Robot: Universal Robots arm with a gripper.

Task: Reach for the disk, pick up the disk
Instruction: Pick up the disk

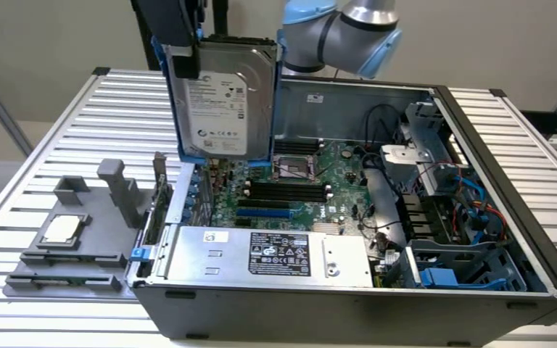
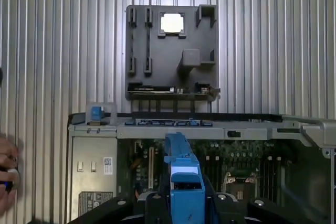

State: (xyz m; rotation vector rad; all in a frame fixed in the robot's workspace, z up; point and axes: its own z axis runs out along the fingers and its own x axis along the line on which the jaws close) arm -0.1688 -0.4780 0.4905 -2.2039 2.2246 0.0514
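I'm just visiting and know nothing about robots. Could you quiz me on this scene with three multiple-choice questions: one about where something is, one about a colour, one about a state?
1. Where is the disk?
A. Lying on the slatted table
B. Held up above the open computer case
C. Resting on the grey tray

2. What colour is the carrier framing the disk?
A. Blue
B. Red
C. Yellow

3. How does the disk stand in the exterior view?
A. Flat, label down
B. Upright, label facing the camera
C. Inside a closed box

Answers:
1. B: the disk hangs in the gripper over the computer case, touching neither the table nor the grey tray.
2. A: a blue frame runs along the disk's edges in both views.
3. B: the white label shows upright above the motherboard.
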